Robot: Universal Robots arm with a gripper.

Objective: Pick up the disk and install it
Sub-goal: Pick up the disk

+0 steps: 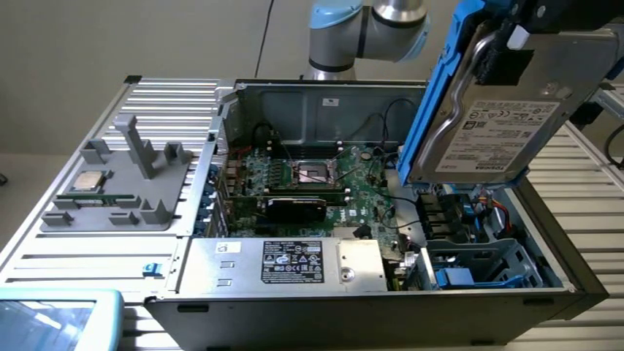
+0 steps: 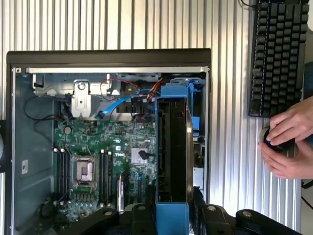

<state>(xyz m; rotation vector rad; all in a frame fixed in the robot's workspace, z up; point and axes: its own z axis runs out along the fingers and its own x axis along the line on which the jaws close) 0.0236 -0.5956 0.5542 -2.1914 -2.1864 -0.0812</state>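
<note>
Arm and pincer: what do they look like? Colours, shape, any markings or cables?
The arm is built of round silver-grey metal sections with light blue caps on the joints. The pincer is black, with a broad matte body, round bolt heads and chunky dark fingers. No markings or cables can be made out on either.
</note>
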